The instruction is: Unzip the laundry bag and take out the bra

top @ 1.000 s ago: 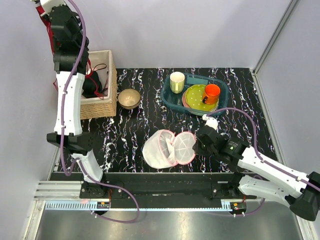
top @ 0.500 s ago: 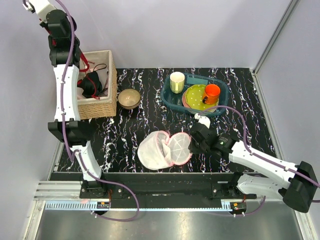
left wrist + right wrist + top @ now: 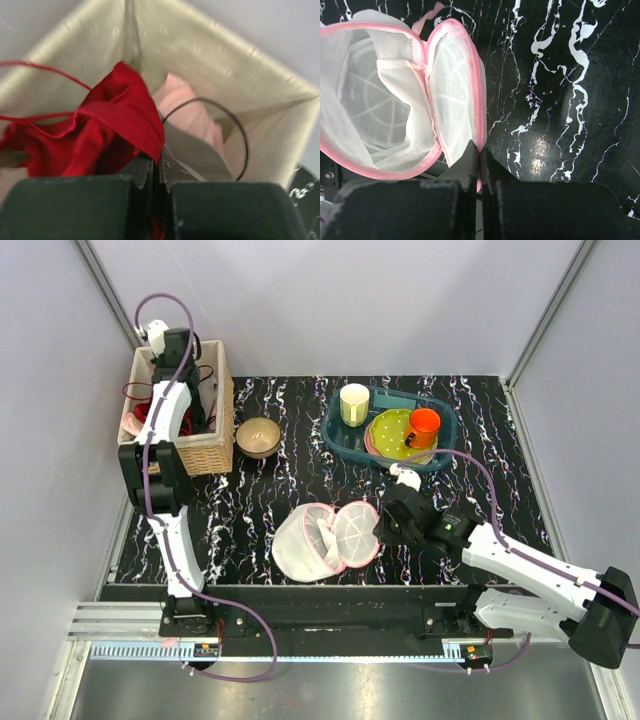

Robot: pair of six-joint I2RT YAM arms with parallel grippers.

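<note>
The laundry bag [image 3: 322,540] lies unzipped on the black marbled table, its round flap folded open to the right and its inside showing only white mesh [image 3: 385,100]. My right gripper [image 3: 385,525] is shut on the pink zipper trim of the flap's edge [image 3: 480,150]. My left gripper [image 3: 168,405] reaches down into the wicker basket [image 3: 215,445] at the far left. It is shut on a fold of the red bra [image 3: 115,120], whose thin straps loop off to the left. The bra shows red beside the arm in the top view [image 3: 140,412].
The basket has a beige cloth lining [image 3: 200,45] and holds a pale pink cloth [image 3: 187,107] and a thin black loop [image 3: 242,135]. A brown bowl [image 3: 258,436] stands beside the basket. A teal tray [image 3: 336,440] at the back holds a yellow cup [image 3: 354,403], plates and an orange mug [image 3: 423,426].
My left arm has come down from high above the basket into it, with the bra. My right gripper has drawn the bag's flap a little to the left.
</note>
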